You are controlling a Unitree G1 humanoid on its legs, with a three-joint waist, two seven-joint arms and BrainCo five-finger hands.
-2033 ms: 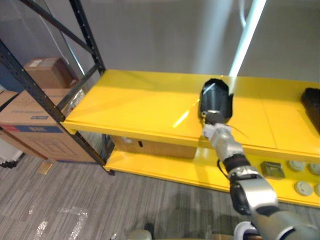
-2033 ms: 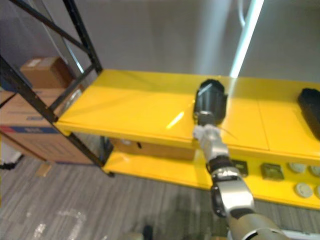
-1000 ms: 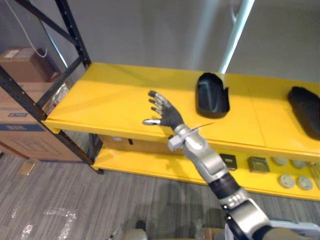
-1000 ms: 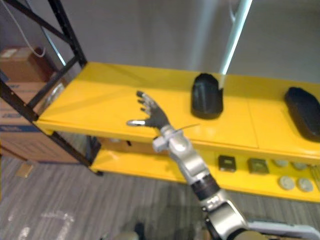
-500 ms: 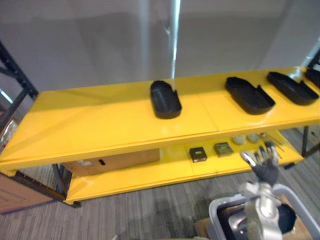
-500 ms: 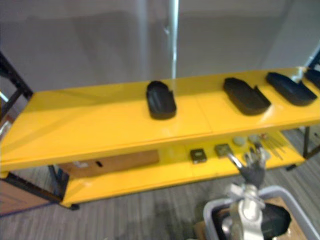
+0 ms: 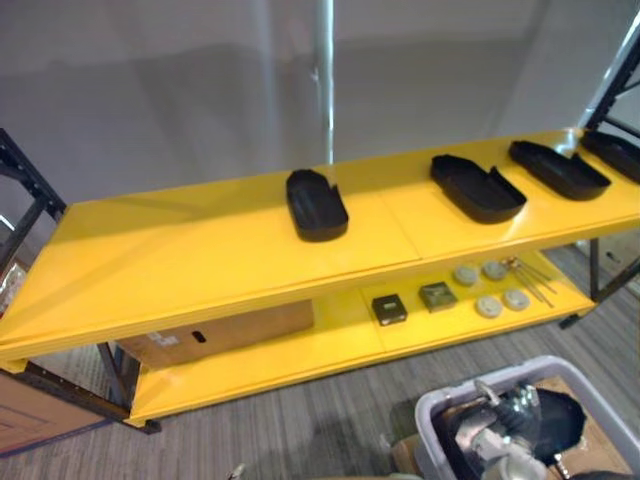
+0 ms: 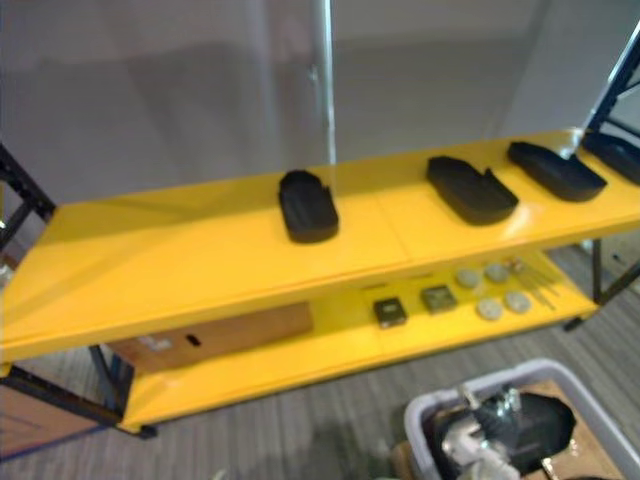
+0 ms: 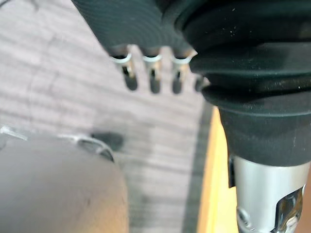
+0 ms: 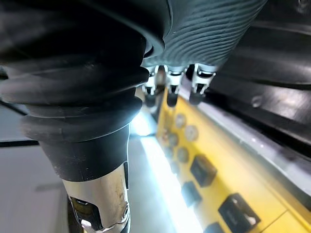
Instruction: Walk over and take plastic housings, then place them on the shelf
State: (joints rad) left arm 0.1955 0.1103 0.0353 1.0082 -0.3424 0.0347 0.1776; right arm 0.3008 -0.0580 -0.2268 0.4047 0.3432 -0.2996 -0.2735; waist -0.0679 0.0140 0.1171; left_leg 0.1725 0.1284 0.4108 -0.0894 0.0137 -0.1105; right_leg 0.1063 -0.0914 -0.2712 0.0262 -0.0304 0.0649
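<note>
Yellow shelf (image 7: 180,250): long top deck, its left half bare out to the front edge, so there is good room to set down. Four black housings lie along the right half; the nearest (image 7: 316,204) sits mid-deck. A grey bin (image 7: 437,408) stands on the floor before the shelf's right end, with another housing (image 7: 555,420) inside. Right hand (image 10: 204,34) is at the bin, fingers loose, grasping nothing. Left hand (image 9: 131,24) hangs slack above the floor. The housing is likely a light, stiff, slick shell: pinch a side wall.

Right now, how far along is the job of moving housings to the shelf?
Done: four housings lie on the shelf. In hand: the right hand is in the grey bin beside another housing. To do: lift it and shelve it. The left hand hangs idle.
</note>
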